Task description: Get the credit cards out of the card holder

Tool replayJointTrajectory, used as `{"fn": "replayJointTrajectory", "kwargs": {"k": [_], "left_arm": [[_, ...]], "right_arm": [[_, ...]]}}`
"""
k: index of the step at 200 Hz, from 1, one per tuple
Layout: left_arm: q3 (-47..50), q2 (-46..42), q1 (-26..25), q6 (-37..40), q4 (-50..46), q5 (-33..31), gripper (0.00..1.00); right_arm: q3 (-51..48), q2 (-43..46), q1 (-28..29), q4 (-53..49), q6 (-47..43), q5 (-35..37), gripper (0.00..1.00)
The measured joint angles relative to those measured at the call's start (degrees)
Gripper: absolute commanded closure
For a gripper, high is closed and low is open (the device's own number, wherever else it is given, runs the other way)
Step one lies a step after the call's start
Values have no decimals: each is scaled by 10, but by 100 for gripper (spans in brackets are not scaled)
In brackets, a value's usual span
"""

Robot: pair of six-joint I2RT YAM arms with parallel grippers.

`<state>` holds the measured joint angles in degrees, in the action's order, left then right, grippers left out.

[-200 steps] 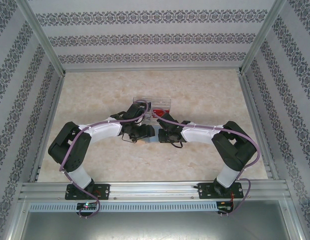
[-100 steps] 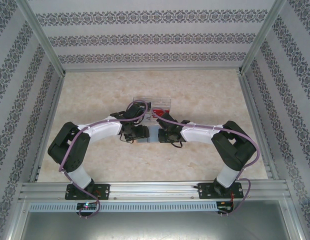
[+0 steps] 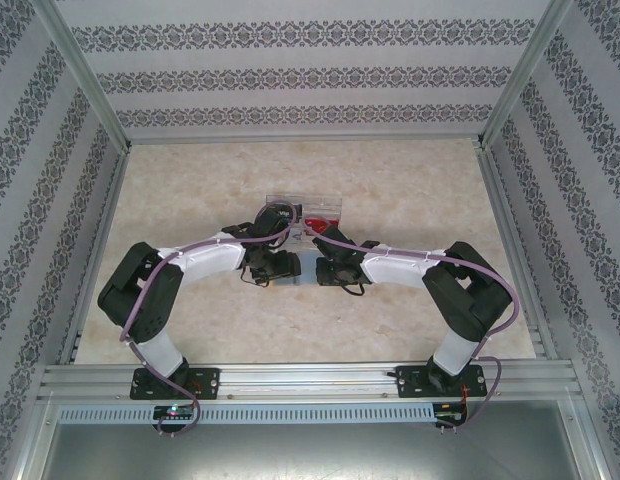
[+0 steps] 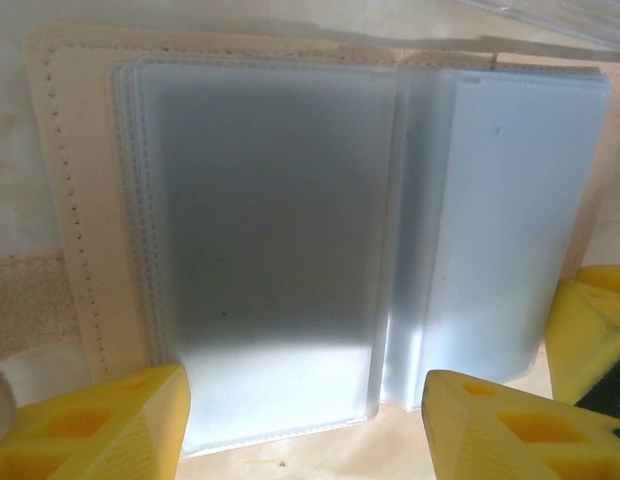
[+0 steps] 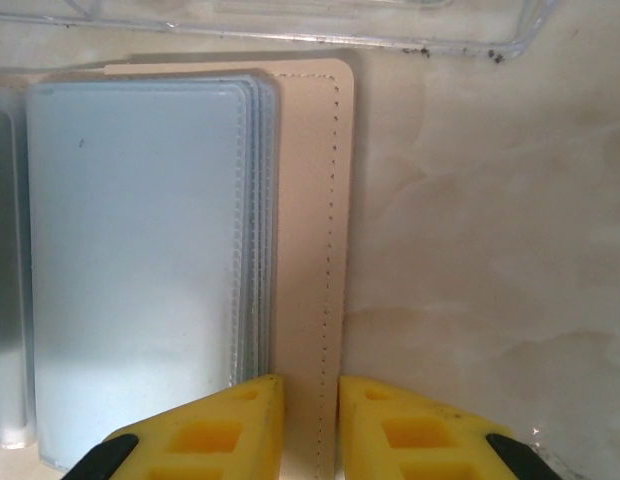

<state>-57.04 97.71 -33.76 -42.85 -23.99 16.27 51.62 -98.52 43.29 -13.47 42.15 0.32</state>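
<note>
a pale marbled worktop (image 3: 190, 200) inside patterned walls, seen from above. 2 robot arms bend inward and meet at the middle, both wrists bowed over the same spot.

just beyond them lies a clear plastic box (image 3: 320, 208), its near wall showing in the right wrist view (image 5: 290, 25). something red sits inside, too small to name.

touching distance in front of the box, the card holder (image 5: 305, 200) lies open flat like a book: a tan stitched cover carrying a stack of frosted plastic sleeves (image 4: 270, 250) on each half. it is probably spread this way so the pockets face up for picking.

the right-hand sleeve looks blue-grey and empty. the left-hand sleeve looks grey and blurred; whether a card fills it is unclear. no card lies loose on the worktop, so the emptying seems not yet done.

the left gripper (image 4: 305, 420) has its jaws wide, straddling the near edge of the left sleeves, gripping nothing. the right gripper (image 5: 310, 420) has narrow jaws with a slim gap, over the right cover's near edge, likely steadying it; whether they nip it cannot be told.
</note>
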Motion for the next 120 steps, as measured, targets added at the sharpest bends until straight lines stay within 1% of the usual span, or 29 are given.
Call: {"fn": "replayJointTrajectory", "kwargs": {"k": [120], "left_arm": [[0, 2, 0, 0, -2, -18, 37]], "right_arm": [[1, -2, 1, 0, 2, 1, 77]]}}
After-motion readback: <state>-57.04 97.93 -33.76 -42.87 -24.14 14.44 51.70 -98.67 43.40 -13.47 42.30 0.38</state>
